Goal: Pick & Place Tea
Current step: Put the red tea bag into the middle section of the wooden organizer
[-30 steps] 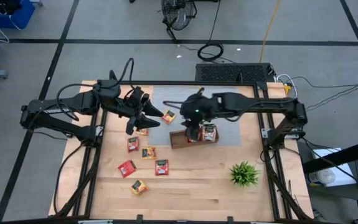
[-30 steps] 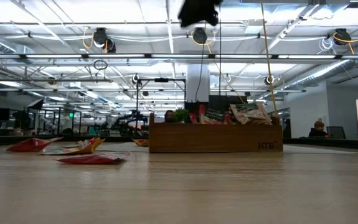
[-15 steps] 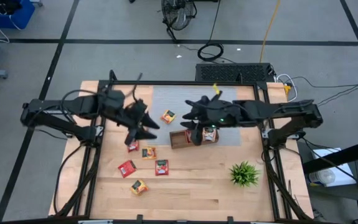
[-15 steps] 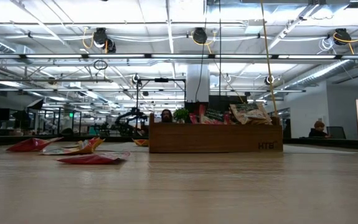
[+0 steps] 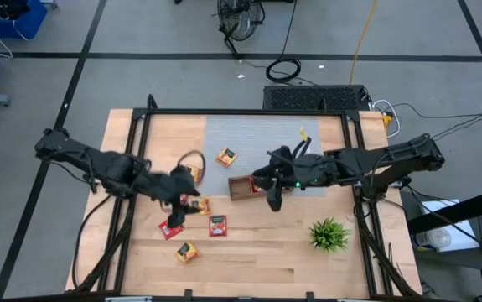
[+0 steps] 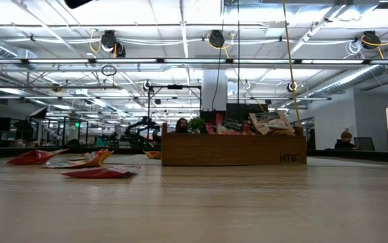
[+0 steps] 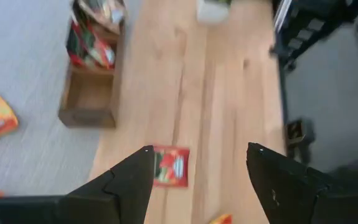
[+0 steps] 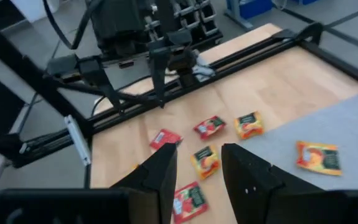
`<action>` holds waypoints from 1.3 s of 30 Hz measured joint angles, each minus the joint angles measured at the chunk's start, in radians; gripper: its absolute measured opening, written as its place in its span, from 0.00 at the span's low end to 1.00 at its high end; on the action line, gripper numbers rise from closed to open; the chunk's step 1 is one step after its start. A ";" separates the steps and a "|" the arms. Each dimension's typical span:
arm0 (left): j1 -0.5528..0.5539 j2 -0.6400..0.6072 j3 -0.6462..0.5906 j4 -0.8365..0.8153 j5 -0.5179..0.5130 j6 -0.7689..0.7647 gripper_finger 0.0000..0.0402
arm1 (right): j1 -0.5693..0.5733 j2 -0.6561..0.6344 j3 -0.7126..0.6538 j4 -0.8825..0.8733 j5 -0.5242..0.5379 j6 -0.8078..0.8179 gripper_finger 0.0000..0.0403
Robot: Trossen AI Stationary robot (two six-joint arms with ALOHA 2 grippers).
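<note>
Having left the tray (image 5: 242, 188), right gripper (image 8: 196, 163) jaws apart, empty (release judged complete). Left gripper (image 7: 198, 167) lowered, jaws apart, red tea sachet (image 7: 170, 165) between and just beyond them.

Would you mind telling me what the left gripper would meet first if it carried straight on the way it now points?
Probably the red tea sachet lying between the open left gripper fingers on the wooden table; depth is hard to judge.

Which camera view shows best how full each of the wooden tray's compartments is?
The left wrist view: the wooden tray shows one compartment bare and the next stuffed with tea sachets. The high view has the right arm partly over it; the low view shows only its side wall; the right wrist view misses it.
</note>
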 joint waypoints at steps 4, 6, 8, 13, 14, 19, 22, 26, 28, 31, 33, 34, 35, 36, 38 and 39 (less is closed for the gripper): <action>-0.056 0.099 -0.001 -0.023 -0.047 -0.044 0.63 | 0.025 -0.004 -0.053 0.079 0.001 0.015 0.29; -0.073 0.152 -0.001 -0.018 -0.046 -0.069 0.63 | 0.035 -0.004 -0.066 0.099 0.003 0.007 0.29; -0.091 0.203 -0.001 -0.016 -0.052 -0.104 0.63 | 0.045 -0.004 -0.079 0.114 0.042 0.001 0.29; -0.134 0.317 -0.001 -0.016 -0.098 -0.175 0.63 | 0.080 -0.007 -0.096 0.124 0.297 0.022 0.29; -0.140 0.337 -0.001 -0.013 -0.105 -0.188 0.63 | 0.083 -0.008 -0.099 0.127 0.343 0.026 0.29; -0.161 0.429 -0.001 -0.001 -0.116 -0.207 0.63 | 0.084 -0.007 -0.118 0.123 0.388 0.010 0.29; -0.165 0.487 -0.001 0.025 -0.114 -0.184 0.63 | 0.084 -0.008 -0.128 0.126 0.390 0.007 0.29; -0.162 0.544 -0.001 0.085 -0.114 -0.124 0.63 | 0.088 -0.008 -0.142 0.123 0.390 0.008 0.29; -0.153 0.564 -0.001 0.106 -0.108 -0.108 0.63 | 0.091 -0.008 -0.145 0.129 0.391 0.013 0.29; -0.134 0.588 -0.001 0.152 -0.095 -0.074 0.63 | 0.097 -0.008 -0.156 0.131 0.391 0.029 0.29; -0.123 0.611 -0.001 0.183 -0.067 -0.052 0.63 | 0.097 -0.008 -0.166 0.135 0.390 0.029 0.29; -0.119 0.626 -0.001 0.194 -0.047 -0.045 0.63 | 0.097 -0.008 -0.170 0.138 0.390 0.030 0.29; -0.114 0.641 -0.001 0.207 -0.030 -0.043 0.63 | 0.097 -0.008 -0.174 0.145 0.390 0.031 0.29; -0.111 0.657 -0.001 0.221 -0.015 -0.042 0.63 | 0.097 -0.008 -0.178 0.153 0.390 0.031 0.29; -0.107 0.686 -0.001 0.223 -0.003 -0.044 0.63 | 0.097 -0.008 -0.186 0.162 0.390 0.031 0.29; -0.106 0.697 -0.001 0.219 -0.003 -0.047 0.63 | 0.097 -0.008 -0.189 0.169 0.389 0.031 0.29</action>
